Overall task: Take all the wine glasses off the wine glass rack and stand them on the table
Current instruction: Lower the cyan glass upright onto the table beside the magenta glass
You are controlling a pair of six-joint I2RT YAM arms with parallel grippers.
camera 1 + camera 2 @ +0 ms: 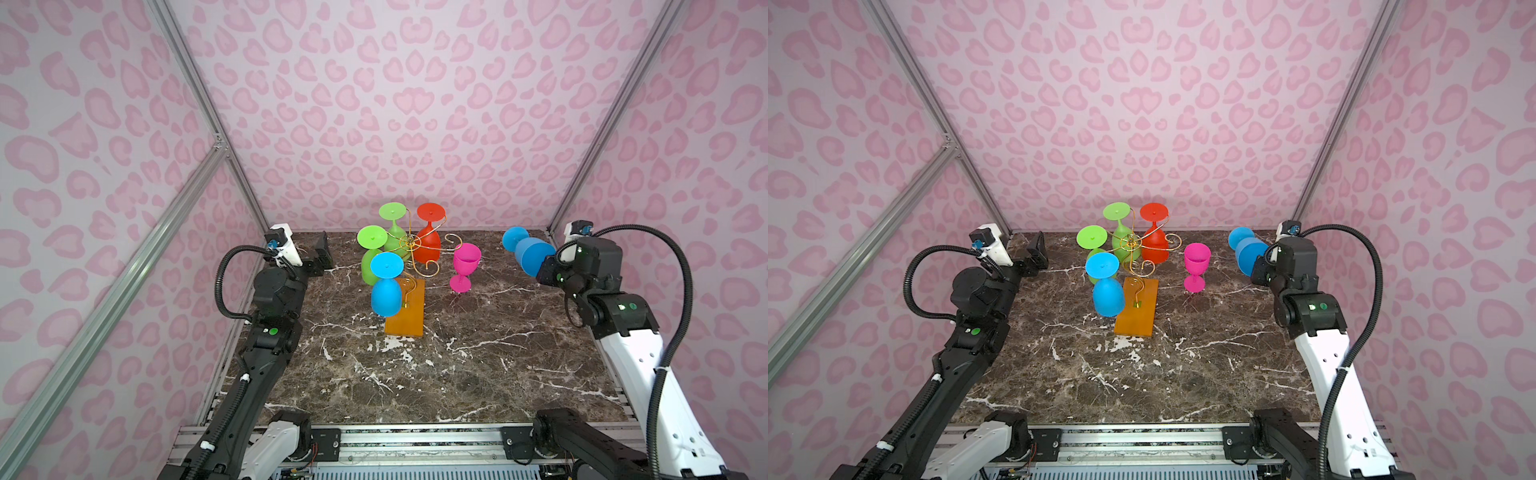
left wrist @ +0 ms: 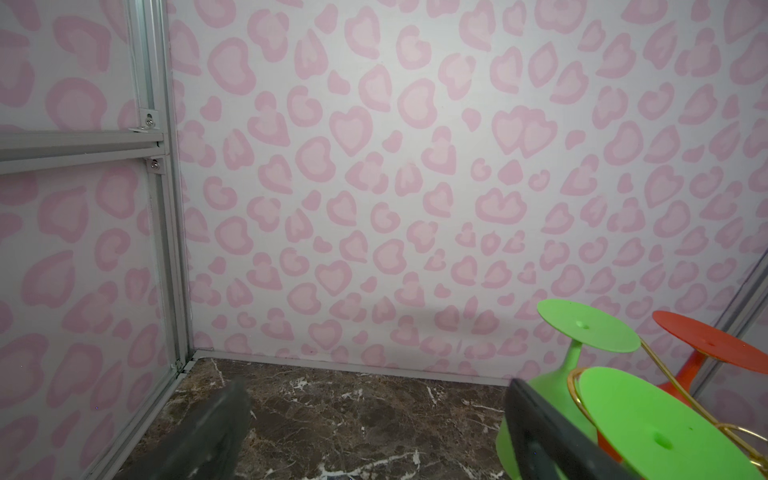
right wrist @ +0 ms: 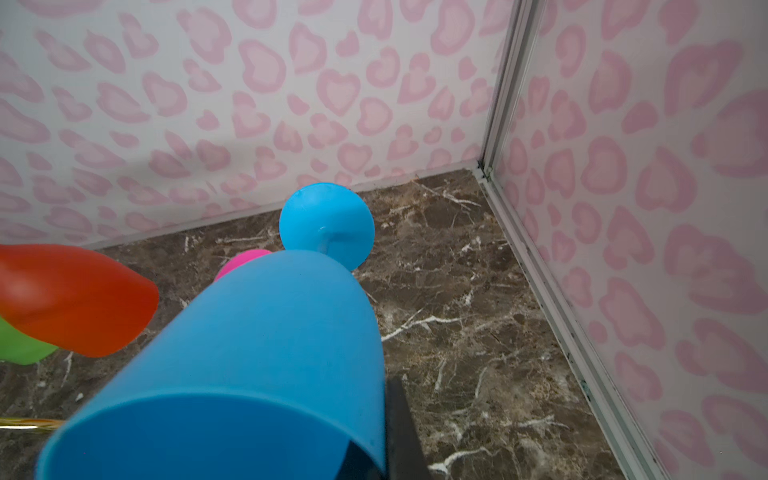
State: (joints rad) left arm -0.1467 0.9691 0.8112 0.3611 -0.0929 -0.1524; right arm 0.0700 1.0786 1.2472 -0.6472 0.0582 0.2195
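marble counter (image 1: 457, 374): blue glass (image 1: 535, 254), likely light, slick, is clamped rim-first in right pincer (image 1: 545, 269); left pincer (image 1: 323, 255) is spread empty.

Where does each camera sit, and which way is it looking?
Top views: high over the front rail, looking down toward the back wall at the wine glass rack; left gripper and right gripper show in both.
Left wrist: on the left arm, facing the back left corner; its two spread fingers show.
Right wrist: on the right arm, facing the back right corner along the held blue glass; one dark finger shows.
Shared: both wrist views catch the red glass on the rack.
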